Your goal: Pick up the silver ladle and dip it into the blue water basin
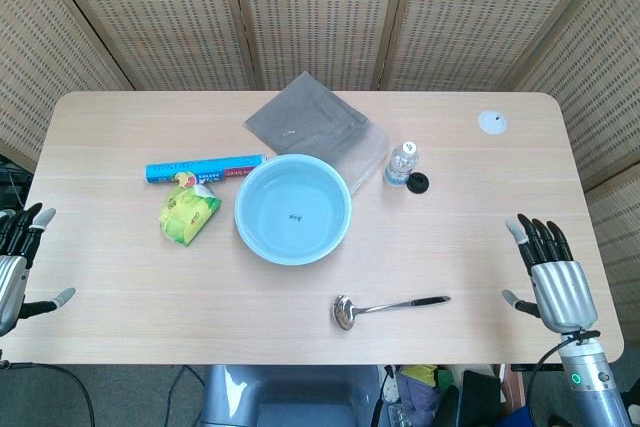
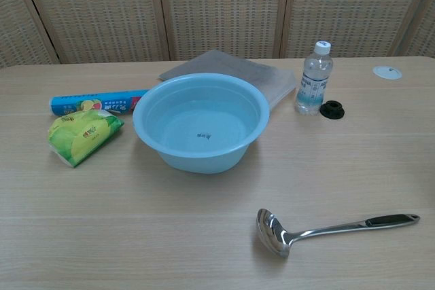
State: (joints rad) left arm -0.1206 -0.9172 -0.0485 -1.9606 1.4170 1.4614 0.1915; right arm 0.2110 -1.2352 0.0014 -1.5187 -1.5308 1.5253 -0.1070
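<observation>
You have one silver ladle and one blue water basin on the surface. You also see one water bottle, one black cap, one blue roll box, one green snack packet, one grey folded cloth and one white disc. Two hands show, the left hand and the right hand.

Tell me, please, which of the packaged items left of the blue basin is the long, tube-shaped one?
The blue cylindrical roll, lying on its side behind the yellow-green snack bag, which is a squat, crumpled pouch.
</observation>
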